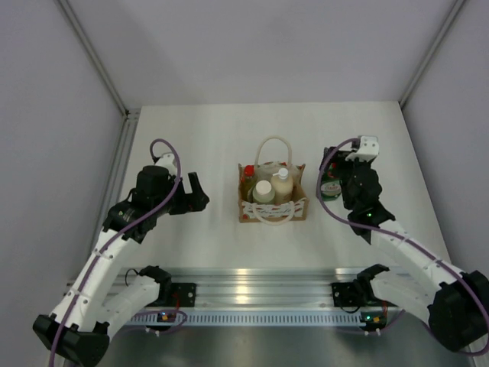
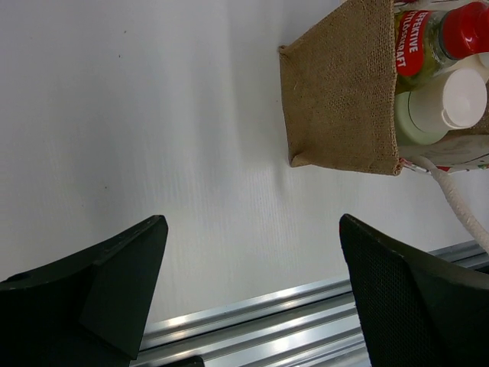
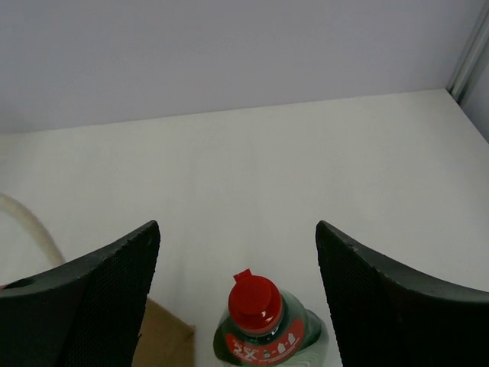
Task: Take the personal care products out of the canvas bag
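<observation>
Arms reach forward: right pincer (image 3: pixel 237 226) spread astride green bottle (image 3: pixel 260 327), left pincer (image 2: pixel 252 222) spread near canvas bag (image 2: pixel 340 92).

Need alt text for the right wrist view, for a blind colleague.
A red-capped green bottle stands on the white table between the open fingers, untouched. A tan corner of the bag and its rope handle show at left.
</observation>
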`<state>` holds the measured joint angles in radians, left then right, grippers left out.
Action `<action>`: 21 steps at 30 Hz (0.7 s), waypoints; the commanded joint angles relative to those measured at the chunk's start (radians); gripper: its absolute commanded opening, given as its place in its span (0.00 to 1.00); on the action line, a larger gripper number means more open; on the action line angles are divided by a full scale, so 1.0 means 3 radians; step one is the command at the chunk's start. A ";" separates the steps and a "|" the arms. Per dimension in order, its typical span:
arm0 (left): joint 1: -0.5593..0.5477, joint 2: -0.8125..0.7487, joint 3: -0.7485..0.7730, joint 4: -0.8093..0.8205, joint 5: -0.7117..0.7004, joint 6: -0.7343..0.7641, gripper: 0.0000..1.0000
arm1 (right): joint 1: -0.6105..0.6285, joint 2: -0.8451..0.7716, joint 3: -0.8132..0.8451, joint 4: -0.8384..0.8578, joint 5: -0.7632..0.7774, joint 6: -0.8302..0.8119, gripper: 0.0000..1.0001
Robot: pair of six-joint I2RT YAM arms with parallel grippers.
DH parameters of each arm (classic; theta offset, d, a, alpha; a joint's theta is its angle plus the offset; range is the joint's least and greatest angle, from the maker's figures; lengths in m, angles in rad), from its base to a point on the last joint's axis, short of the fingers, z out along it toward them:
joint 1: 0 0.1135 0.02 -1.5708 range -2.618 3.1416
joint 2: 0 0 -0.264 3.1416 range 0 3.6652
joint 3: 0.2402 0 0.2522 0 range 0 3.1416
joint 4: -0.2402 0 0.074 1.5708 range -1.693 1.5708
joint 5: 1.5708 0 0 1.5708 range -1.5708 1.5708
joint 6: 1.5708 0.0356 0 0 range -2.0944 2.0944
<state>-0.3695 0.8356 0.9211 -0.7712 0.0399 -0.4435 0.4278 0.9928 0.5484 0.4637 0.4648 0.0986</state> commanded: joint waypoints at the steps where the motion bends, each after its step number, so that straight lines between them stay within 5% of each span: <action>1: -0.0016 -0.0070 0.0095 0.0070 -0.0097 -0.0071 0.98 | 0.0021 -0.0353 0.0268 -0.0408 -0.0500 0.0284 0.81; 9: -0.0266 0.0215 0.0611 0.0279 -0.0225 -0.0398 0.98 | 0.0374 -0.0844 0.0106 -0.1147 -0.1170 0.0647 0.93; 14: -0.0874 0.0584 0.0908 0.0616 -0.0792 -0.0378 0.98 | 0.0603 -0.0819 -0.0140 -0.1025 -0.2024 0.0908 0.92; 21: -0.1366 0.0993 0.0822 0.1593 -0.0905 0.0312 0.98 | 0.0860 -0.0808 -0.0227 -0.1228 -0.1601 0.0954 0.90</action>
<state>-0.7452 1.1141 1.1683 -0.5098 -0.2016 -0.4648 0.6682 0.7795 0.4709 0.1112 -0.0284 0.3477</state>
